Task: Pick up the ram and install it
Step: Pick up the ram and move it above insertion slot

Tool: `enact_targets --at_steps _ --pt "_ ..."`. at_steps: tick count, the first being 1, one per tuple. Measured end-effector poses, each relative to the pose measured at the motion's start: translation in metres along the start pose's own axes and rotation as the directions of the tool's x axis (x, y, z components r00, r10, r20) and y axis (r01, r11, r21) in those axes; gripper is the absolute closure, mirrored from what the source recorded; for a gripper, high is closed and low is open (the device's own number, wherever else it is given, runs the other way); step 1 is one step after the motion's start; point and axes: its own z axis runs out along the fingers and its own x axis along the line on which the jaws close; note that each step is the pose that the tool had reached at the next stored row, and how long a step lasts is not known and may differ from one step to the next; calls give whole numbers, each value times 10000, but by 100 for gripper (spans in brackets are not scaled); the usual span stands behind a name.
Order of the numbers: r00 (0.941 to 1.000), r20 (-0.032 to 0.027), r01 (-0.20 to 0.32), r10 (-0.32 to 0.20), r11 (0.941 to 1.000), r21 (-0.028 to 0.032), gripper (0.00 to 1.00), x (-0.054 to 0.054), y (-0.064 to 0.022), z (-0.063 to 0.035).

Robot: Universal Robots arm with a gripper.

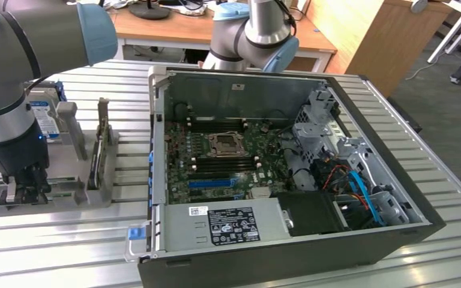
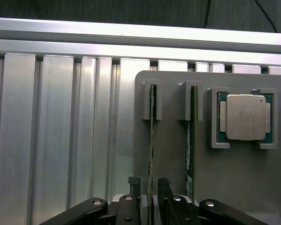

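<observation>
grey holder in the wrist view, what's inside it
Inside the grey holder, the ram and a second stick stand on edge in slots; a silver processor chip lies in its recess. The pincer covers one end of both sticks.

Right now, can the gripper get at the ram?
Probably yes. The gripper is down right at the ram, which stands on edge in its slot in the gray holder. Nothing lies between them, and the second stick beside it stands apart.
</observation>
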Motion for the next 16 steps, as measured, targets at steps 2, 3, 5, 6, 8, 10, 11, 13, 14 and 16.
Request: enact_targets --at_steps 2,3,5,6,8,10,11,13,14,16 --pt "10000 0 0 0 10000 0 71 0 0 0" --pt "10000 0 1 -1 10000 0 71 0 0 0" --pt "10000 0 0 0 10000 -1 71 0 0 0" --pt "10000 0 0 0 10000 0 71 0 0 0" --pt "10000 0 0 0 10000 0 73 0 0 0" --pt "10000 0 1 -1 10000 0 79 0 0 0" --pt "10000 -1 0 0 10000 0 79 0 0 0" --pt "10000 0 0 0 10000 -1 79 0 0 0" --pt "10000 0 0 0 10000 0 79 0 0 0" --pt "10000 0 0 0 10000 -1 79 0 0 0"
